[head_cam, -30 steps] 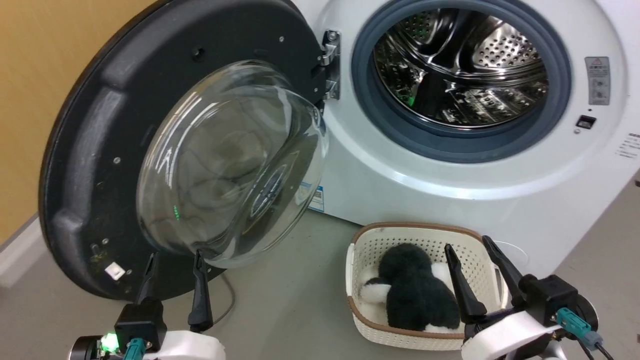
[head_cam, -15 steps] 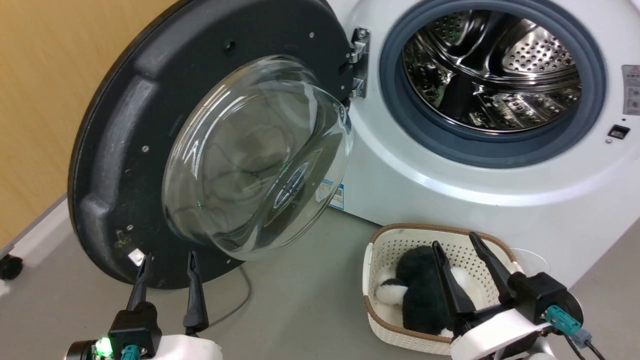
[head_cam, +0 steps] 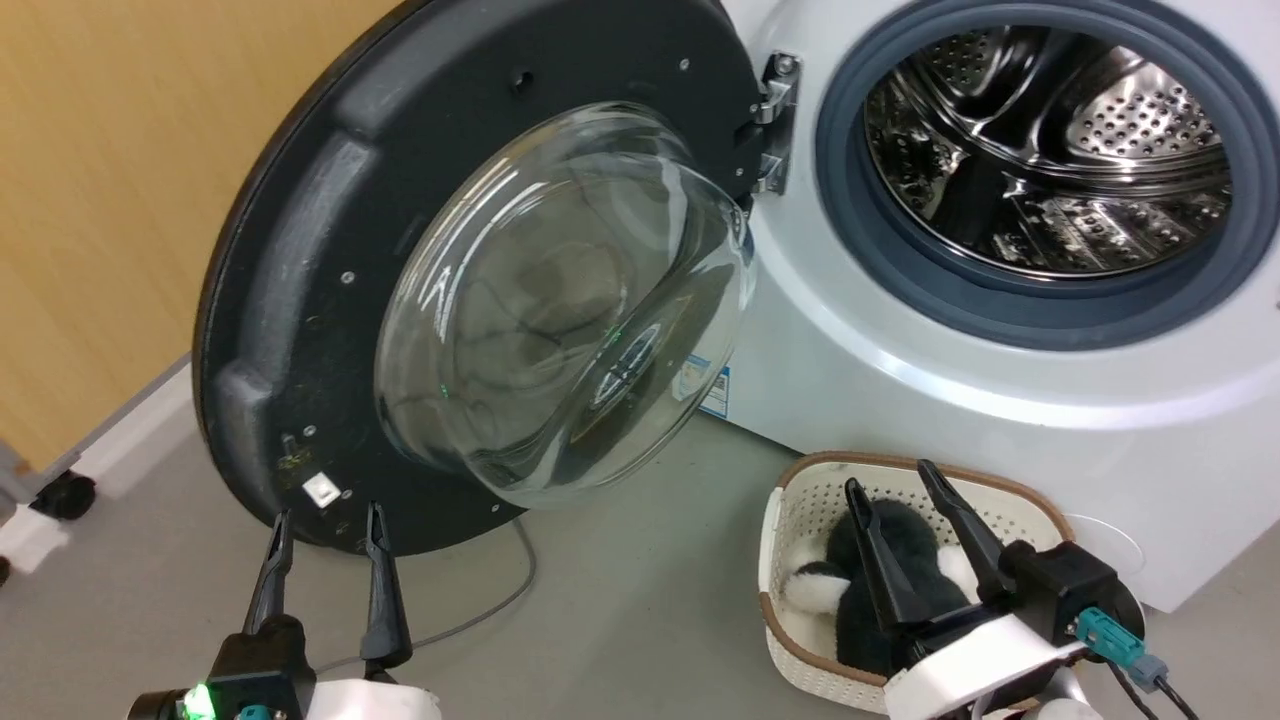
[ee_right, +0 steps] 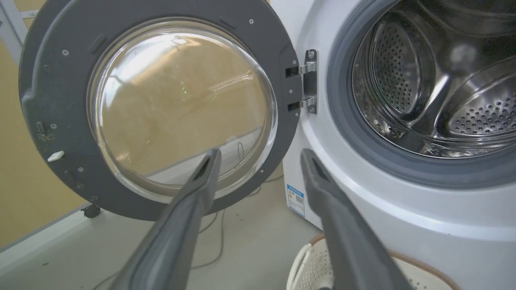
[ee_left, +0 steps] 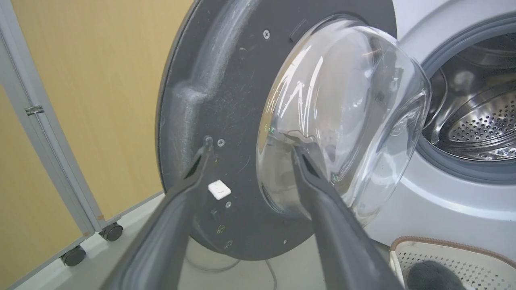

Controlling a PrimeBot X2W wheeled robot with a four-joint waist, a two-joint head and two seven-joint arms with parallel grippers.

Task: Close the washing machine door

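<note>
Left gripper (head_cam: 328,511) and right gripper (head_cam: 888,473) hover (fingers (head_cam: 380,590) spread apart).

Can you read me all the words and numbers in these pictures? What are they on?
Blue-and-white sticker, low on the front corner of the washing machine: tiny print and a square code, too small to read.
No other words, numbers or signs can be read.

The washing machine door (head_cam: 300,250) stands open to the left of the washing machine (head_cam: 900,420). A basket (head_cam: 772,545) sits on the floor (head_cam: 620,620) before the machine. A soft toy (head_cam: 905,535) lies in it.
</note>
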